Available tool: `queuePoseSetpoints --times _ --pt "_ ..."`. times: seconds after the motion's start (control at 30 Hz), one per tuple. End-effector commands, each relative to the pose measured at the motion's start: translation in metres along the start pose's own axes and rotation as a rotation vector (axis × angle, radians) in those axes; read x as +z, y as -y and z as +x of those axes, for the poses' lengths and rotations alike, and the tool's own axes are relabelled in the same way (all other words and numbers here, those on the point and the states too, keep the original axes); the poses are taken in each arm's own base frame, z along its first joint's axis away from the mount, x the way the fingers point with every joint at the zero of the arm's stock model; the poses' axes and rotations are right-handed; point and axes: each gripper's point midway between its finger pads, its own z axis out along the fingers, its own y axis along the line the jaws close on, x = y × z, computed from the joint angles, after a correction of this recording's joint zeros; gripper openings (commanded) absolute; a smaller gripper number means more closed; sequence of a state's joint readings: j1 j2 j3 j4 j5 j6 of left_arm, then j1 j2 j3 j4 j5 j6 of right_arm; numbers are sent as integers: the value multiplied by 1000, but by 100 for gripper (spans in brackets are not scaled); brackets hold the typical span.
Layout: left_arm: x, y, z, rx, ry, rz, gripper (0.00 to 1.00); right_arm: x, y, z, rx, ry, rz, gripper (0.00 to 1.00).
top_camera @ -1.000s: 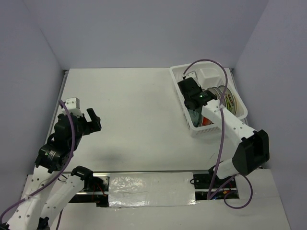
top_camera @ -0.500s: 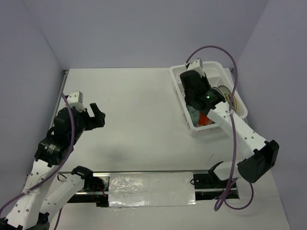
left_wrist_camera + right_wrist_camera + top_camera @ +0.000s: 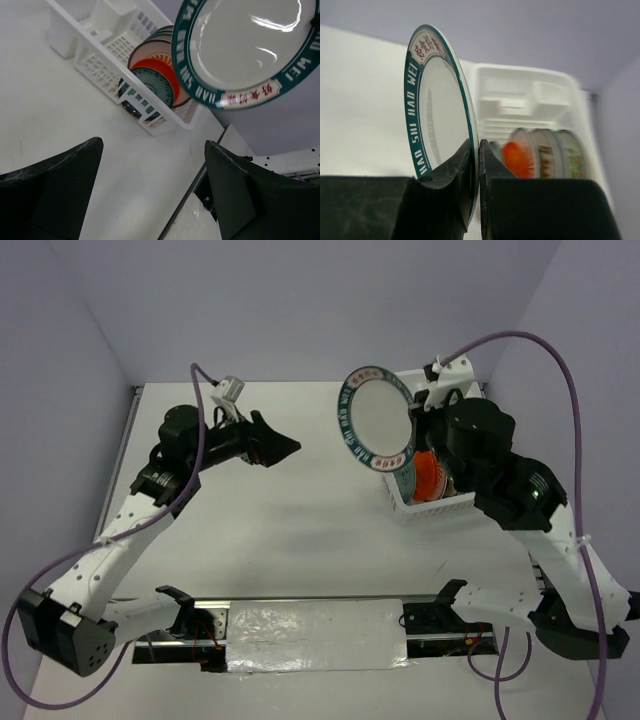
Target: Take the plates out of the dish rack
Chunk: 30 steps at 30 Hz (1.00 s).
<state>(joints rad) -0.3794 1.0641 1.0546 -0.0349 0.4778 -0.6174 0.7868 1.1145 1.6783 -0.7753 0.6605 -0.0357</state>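
Note:
My right gripper (image 3: pixel 414 418) is shut on the rim of a white plate with a teal lettered rim (image 3: pixel 377 417). It holds the plate upright in the air, above and left of the white dish rack (image 3: pixel 440 506). The grip shows in the right wrist view (image 3: pixel 475 146), with the plate (image 3: pixel 437 107) edge-on between the jaws. Several plates stand in the rack, an orange one (image 3: pixel 431 474) and a teal one (image 3: pixel 405 480) nearest. My left gripper (image 3: pixel 284 448) is open and empty, pointing at the held plate (image 3: pixel 245 47) from the left, well apart from it.
The rack (image 3: pixel 102 62) sits at the table's far right corner, against the right wall, with a small end compartment (image 3: pixel 552 95) at its far end. Black rails and foil tape (image 3: pixel 315 635) run along the near table edge.
My right gripper has lifted the teal-rimmed plate out of the rack, up and to the left. My left arm has swung from the near left up and right toward the plate.

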Motion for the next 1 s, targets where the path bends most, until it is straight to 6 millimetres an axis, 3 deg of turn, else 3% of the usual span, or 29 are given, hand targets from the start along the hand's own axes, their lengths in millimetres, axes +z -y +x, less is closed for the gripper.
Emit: queuePoseSetpoints --times 0.0,0.17,0.27,0.3,0.33,0.4,0.43,0.47,0.5,0.53,0.57,0.6,0.63,0.67,0.73,0.77,0.8,0.83,0.9,0.93,0.97 --pt "9 54 -33 104 46 206 94 -29 -66 5 148 10 -415 0" --pt "16 61 -22 95 10 286 90 -41 -98 4 197 19 -593 0" --pt "18 60 -12 87 -16 296 72 -43 -111 -2 225 37 -660 0" --pt "19 57 -8 82 -26 286 64 -43 -116 -5 234 46 -688 0" --pt "20 56 -7 81 -29 282 43 -44 -119 -6 246 46 -704 0" --pt "24 50 -4 75 -35 260 28 -42 -127 -6 255 42 -743 0" --pt "25 47 -3 68 -47 246 7 -40 -129 -5 262 34 -745 0" --pt "28 42 -6 66 -39 215 0 -30 -126 -1 265 20 -716 3" --pt "30 36 -8 56 -29 172 0 -23 -123 7 267 -2 -687 18" --pt "31 25 -7 17 -34 109 0 -9 -110 13 285 -17 -592 72" --pt "37 -5 -17 -15 27 -52 0 5 -97 25 286 -45 -499 94" --pt "38 -27 -15 -58 25 -155 0 25 -58 43 283 -79 -269 100" --pt "37 -45 -11 -130 9 -249 0 32 -40 53 265 -104 -161 100" --pt "41 -86 -8 -190 5 -371 0 38 -26 64 237 -130 -75 100" --pt "55 -131 6 -294 -39 -461 0 45 9 88 125 -192 125 100" --pt "53 -156 2 -322 -24 -514 0 43 18 99 72 -233 180 100" --pt "57 -168 -3 -330 -21 -534 0 46 26 106 16 -261 227 99" --pt "68 -194 6 -342 -42 -563 0 45 39 108 -25 -271 306 98" --pt "74 -223 -3 -358 -26 -592 0 46 48 115 -94 -309 361 94" --pt "81 -253 6 -385 -40 -611 0 44 55 114 -108 -314 396 92" --pt "87 -262 9 -402 -54 -593 0 44 58 117 -128 -336 405 90"
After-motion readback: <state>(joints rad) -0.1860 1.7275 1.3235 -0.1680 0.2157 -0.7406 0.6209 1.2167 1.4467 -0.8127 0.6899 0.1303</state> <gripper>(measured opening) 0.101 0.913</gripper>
